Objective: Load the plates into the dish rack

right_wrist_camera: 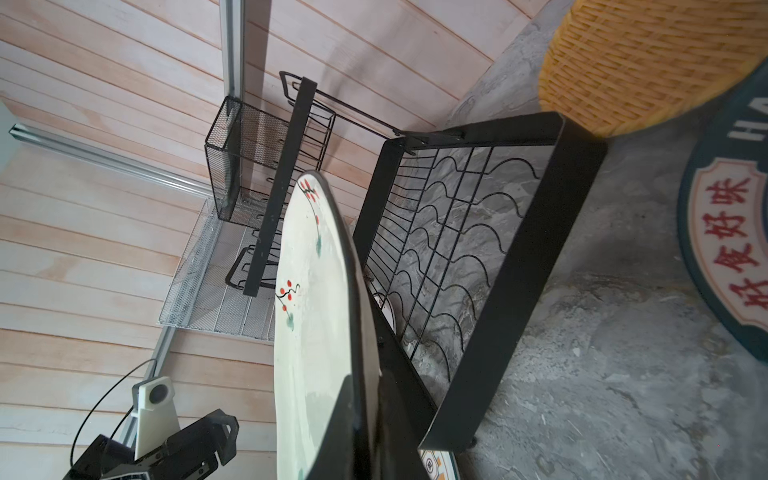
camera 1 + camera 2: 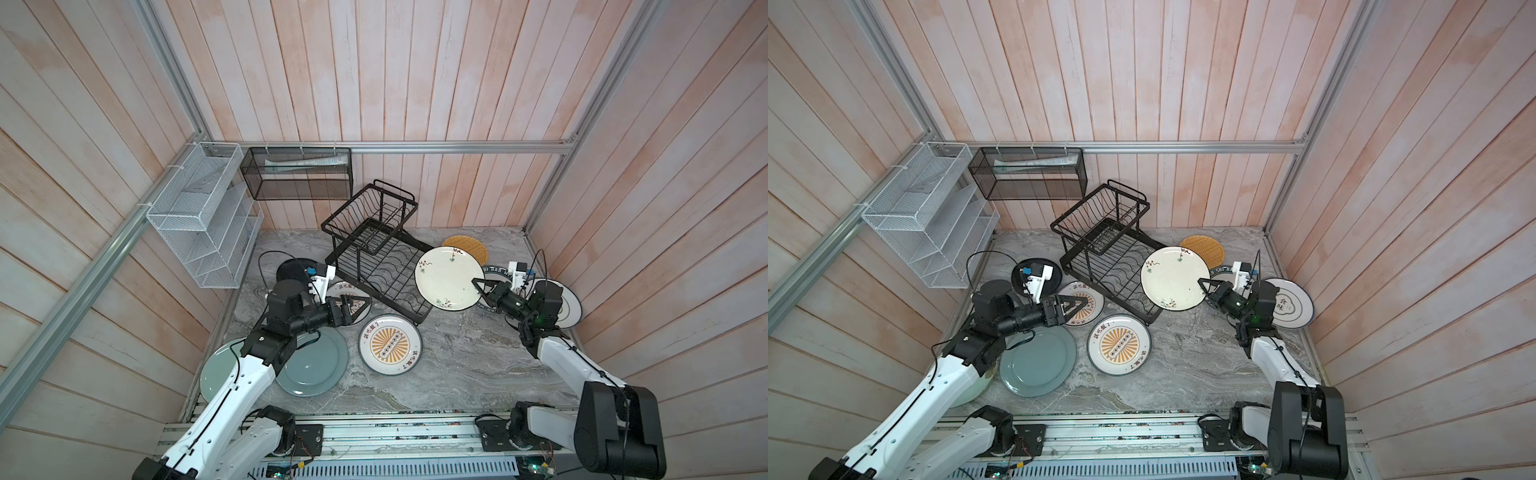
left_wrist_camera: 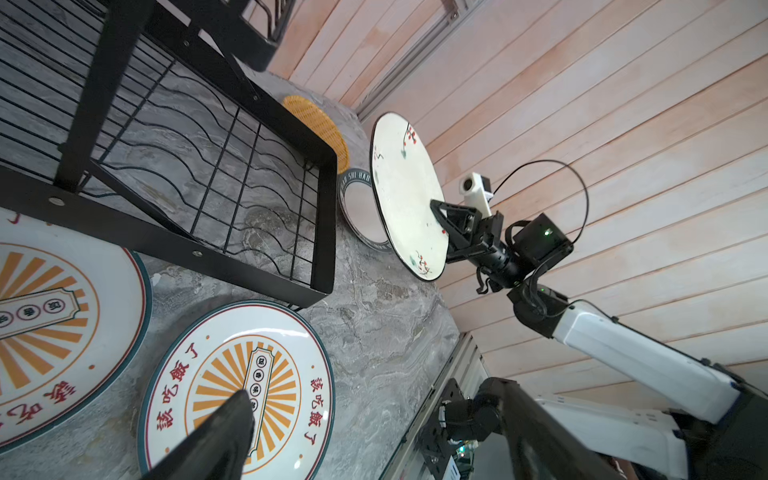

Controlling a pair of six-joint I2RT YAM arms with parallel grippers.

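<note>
Found a pale green plate (image 2: 214, 372) nearest the arms' base rail, well short of the dish rack (image 2: 371, 249) and off its left front, lying flat and half hidden under the left arm. Saw a grey-blue plate (image 2: 311, 365) next to it, flat on the marble table (image 2: 457, 365). Noted a sunburst plate (image 2: 390, 344) face up just before the rack's near corner. Caught the left gripper (image 2: 359, 307) hanging high over a second sunburst plate (image 3: 50, 332) against the rack's left front side, jaws spread wide, gripping nothing. Saw the right gripper (image 2: 478, 286) pinched tight on the rim of a cream plate (image 2: 446, 276) painted with red berry sprigs, lifted clear of the table and steeply tilted just beside the right end of the rack's wavy-wired base. Spotted a lettered-rim plate (image 2: 496, 272) flat beneath that raised plate, and a dark-rimmed white plate (image 2: 1293, 307) further right of the rack, partly under the right arm. Found a black plate (image 2: 293, 268) flat at the rack's left side, partly behind the left wrist camera. Noted a woven yellow plate (image 2: 465, 247) behind the rack's right end, near the back wall. Saw a white mesh organizer (image 2: 199, 220) and a black mesh basket (image 2: 297, 174) hung on the walls, above and left of the rack.
</note>
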